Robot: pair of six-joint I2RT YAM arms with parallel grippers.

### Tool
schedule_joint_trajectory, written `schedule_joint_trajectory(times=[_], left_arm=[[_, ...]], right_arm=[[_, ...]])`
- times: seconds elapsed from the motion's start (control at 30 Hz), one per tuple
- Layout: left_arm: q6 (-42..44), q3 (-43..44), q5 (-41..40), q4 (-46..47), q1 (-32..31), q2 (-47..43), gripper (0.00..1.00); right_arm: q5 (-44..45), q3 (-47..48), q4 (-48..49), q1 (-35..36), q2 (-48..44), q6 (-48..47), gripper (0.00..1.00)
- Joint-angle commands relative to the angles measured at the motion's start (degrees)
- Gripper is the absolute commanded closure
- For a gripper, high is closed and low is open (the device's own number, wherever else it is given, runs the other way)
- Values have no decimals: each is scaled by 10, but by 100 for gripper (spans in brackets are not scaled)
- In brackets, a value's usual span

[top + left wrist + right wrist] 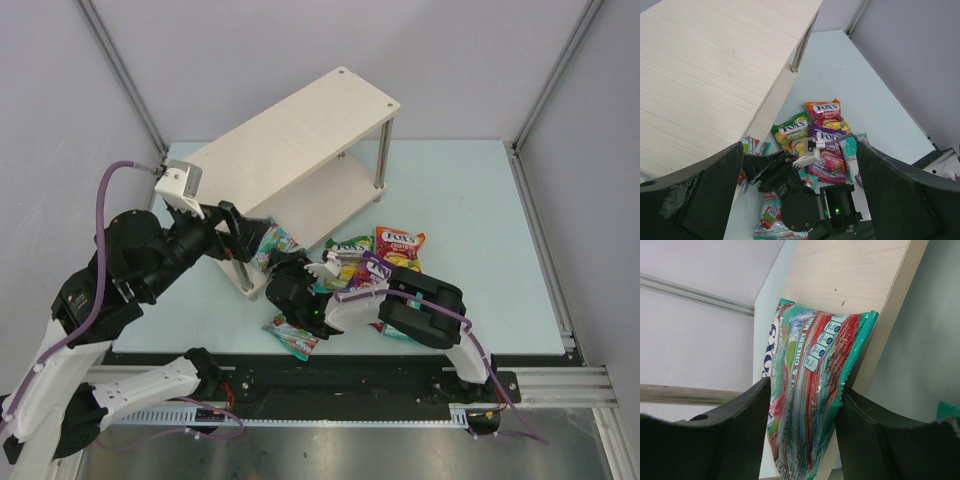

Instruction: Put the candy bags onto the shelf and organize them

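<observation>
The pale wood shelf (290, 140) stands skewed at the back middle. My right gripper (277, 262) reaches left to its near-left corner and is half open around a teal candy bag (810, 390), which stands on edge against the lower board (850, 270). My left gripper (240, 238) hovers open and empty over that same corner; its view looks down past the top board (705, 65). Green-yellow (347, 247), red-orange (398, 245) and purple (368, 270) bags lie in front of the shelf. Another teal bag (293, 337) lies near the front edge.
The right arm (420, 310) lies across the loose bags and partly covers one more teal bag (395, 331). The shelf's metal posts (381, 150) stand at its corners. Grey walls close in the back and both sides of the pale blue table (470, 220).
</observation>
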Motion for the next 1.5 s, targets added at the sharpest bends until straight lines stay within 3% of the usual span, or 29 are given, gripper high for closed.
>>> schedule_joint_trajectory(times=[0.0, 0.5, 1.47], left_arm=[[-6, -9, 1, 17, -1, -7, 2], [-14, -27, 9, 22, -1, -16, 1], [-25, -55, 4, 31, -1, -37, 1]], right_arm=[[10, -15, -18, 0, -25, -14, 43], [-5, -34, -60, -3, -32, 35, 39], [-47, -81, -123, -1, -37, 92, 40]])
